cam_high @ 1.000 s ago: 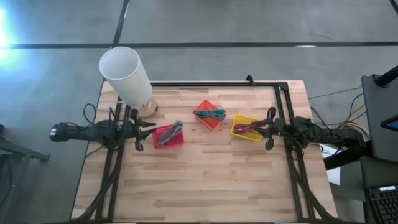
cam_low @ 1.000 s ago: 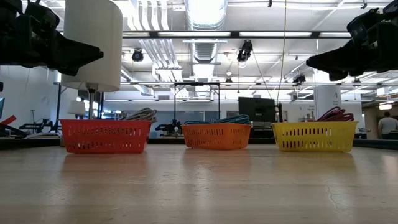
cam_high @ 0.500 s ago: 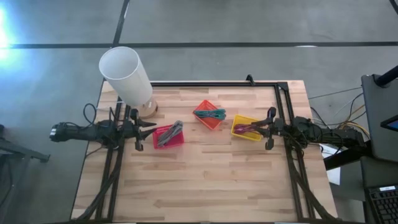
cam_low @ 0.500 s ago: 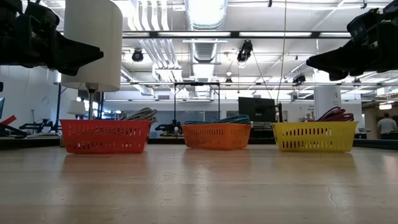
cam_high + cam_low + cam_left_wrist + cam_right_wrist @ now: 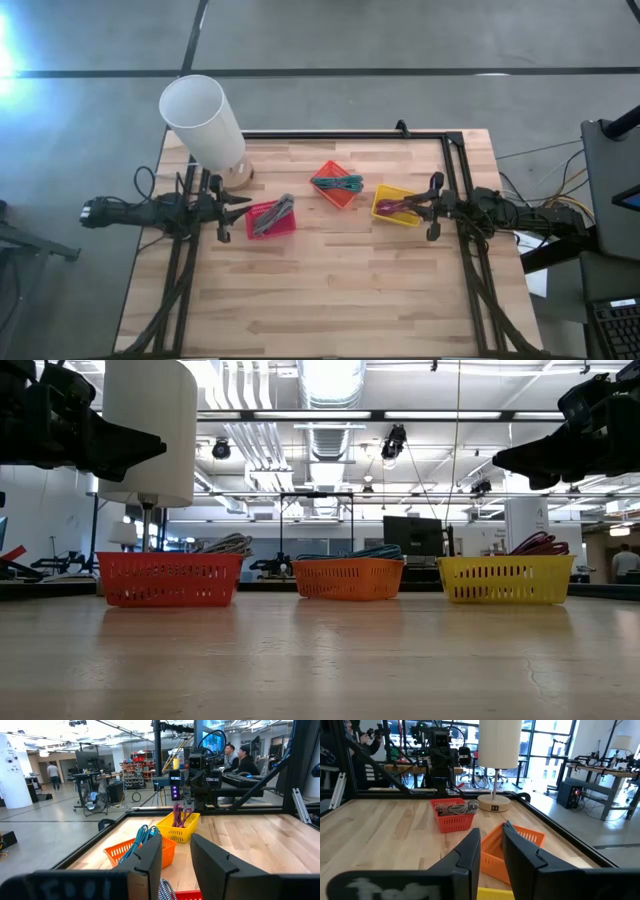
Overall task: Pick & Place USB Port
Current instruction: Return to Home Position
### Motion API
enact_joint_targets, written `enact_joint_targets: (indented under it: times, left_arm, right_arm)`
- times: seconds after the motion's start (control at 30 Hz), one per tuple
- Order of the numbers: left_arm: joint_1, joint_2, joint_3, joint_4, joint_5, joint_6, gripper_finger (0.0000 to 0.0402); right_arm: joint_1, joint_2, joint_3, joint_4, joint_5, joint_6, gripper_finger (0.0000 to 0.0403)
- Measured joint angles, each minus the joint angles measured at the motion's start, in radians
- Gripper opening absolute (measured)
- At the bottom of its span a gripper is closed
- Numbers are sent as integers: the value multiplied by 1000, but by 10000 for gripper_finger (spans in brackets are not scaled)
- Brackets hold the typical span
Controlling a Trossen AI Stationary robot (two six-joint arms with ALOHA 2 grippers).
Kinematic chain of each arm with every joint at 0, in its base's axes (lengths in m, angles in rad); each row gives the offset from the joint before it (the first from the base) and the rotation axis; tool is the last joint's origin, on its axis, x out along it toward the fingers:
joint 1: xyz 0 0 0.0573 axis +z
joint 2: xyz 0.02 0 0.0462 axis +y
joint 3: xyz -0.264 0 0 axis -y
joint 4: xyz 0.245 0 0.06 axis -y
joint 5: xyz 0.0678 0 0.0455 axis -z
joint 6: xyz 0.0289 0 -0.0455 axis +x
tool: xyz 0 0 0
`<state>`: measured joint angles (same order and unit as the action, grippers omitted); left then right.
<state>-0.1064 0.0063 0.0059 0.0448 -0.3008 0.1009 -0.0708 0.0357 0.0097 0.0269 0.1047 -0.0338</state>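
Three small baskets stand in a row on the wooden table. The red basket holds grey cables, the orange basket teal cables, and the yellow basket purple cables. My left gripper hangs level above the table just left of the red basket, open, with the basket's rim below its fingers. My right gripper hovers over the right part of the yellow basket, open, pointing toward the table's left. In the low view both grippers, left and right, sit well above the baskets.
A lamp with a tall white shade stands on a round wooden base at the far left, behind the red basket. A black frame runs along the far and right edges. Bare wood fills the near half. People sit beyond the table.
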Motion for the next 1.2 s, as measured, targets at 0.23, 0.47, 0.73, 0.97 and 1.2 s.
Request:
enact_joint_targets:
  times: [0.23,0.47,0.73,0.97,1.2]
  left_arm:
    - [0,0,0,0,0,0,108]
    - [0,0,0,0,0,0,108]
    - [0,0,0,0,0,0,108]
    - [0,0,0,0,0,0,108]
    - [0,0,0,0,0,0,108]
  right_arm:
    - [0,0,0,0,0,0,87]
    - [0,0,0,0,0,0,84]
    - [0,0,0,0,0,0,69]
    - [0,0,0,0,0,0,75]
    - [0,0,0,0,0,0,86]
